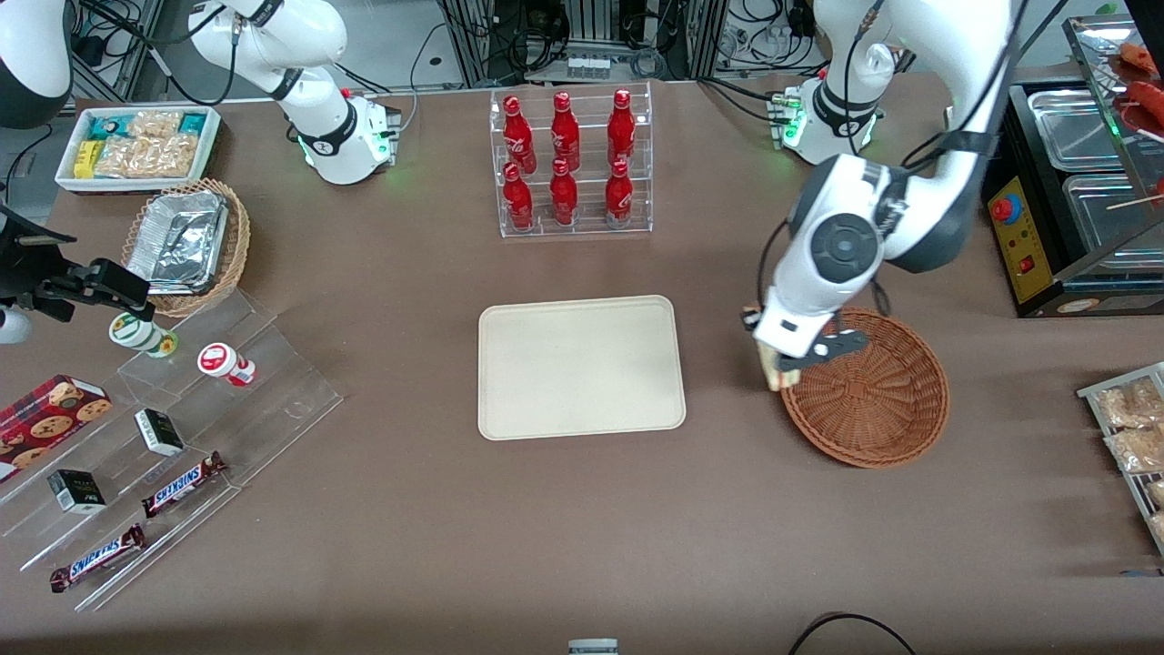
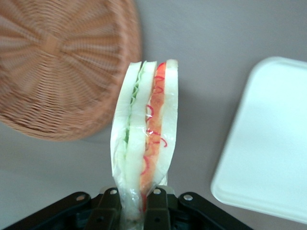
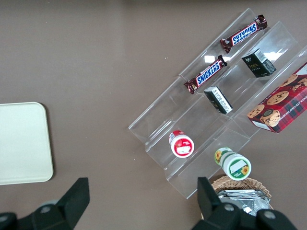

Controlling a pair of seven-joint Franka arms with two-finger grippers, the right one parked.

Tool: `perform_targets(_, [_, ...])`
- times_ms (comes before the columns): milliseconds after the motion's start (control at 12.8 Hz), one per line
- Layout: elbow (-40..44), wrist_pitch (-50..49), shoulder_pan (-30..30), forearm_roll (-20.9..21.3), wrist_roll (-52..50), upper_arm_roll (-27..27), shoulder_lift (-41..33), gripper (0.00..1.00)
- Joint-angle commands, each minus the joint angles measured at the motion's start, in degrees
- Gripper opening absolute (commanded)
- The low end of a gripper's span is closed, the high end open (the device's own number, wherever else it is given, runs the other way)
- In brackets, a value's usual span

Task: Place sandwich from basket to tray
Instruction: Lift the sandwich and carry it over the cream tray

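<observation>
My gripper (image 1: pixel 780 367) hangs above the table between the reddish-brown wicker basket (image 1: pixel 868 400) and the cream tray (image 1: pixel 580 367), close to the basket's rim. It is shut on the clear-wrapped sandwich (image 2: pixel 145 129), pinching its narrow end between the black fingers (image 2: pixel 157 207). The wedge shows pale bread with green and red filling. In the front view only a pale corner of the sandwich (image 1: pixel 774 374) peeks out under the wrist. The basket (image 2: pixel 57 62) is empty, and the tray (image 2: pixel 268 143) lies bare.
A clear rack of red bottles (image 1: pixel 570 164) stands farther from the front camera than the tray. A black warmer cabinet (image 1: pixel 1082 191) and bagged pastries (image 1: pixel 1132 423) sit at the working arm's end. Snack shelves (image 1: pixel 155 437), a foil-container basket (image 1: pixel 186 241) and a white bin (image 1: pixel 136 146) lie toward the parked arm's end.
</observation>
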Motion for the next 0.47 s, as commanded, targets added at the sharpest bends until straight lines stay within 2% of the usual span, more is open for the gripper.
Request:
perform_targets(0, [6.92, 0.12, -5.87, -1.25, 0.98, 0.59, 6.31, 0.0])
perform_targets(391, [20.45, 0.04, -13.44, -5.47, -4.89, 0.68, 16.77, 0.0])
